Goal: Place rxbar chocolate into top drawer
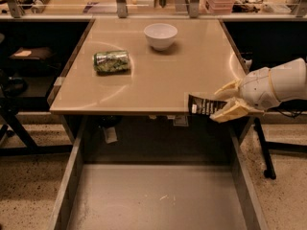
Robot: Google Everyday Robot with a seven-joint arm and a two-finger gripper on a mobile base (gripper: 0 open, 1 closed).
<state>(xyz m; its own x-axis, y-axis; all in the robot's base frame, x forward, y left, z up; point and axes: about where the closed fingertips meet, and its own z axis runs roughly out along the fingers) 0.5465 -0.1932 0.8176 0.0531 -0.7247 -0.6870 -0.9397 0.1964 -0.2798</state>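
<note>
Gripper (pixel 219 104) hung at the desk's (pixel 163 75) front-right edge, jaws clamped on the rxbar chocolate (pixel 202 105), top drawer (pixel 158 195) wide open below.

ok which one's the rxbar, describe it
At the front right corner of the tan table, a cream claw grips a small flat black wrapper with pale lettering. It alone is black; the crushed green can and white bowl sit farther back.
</note>
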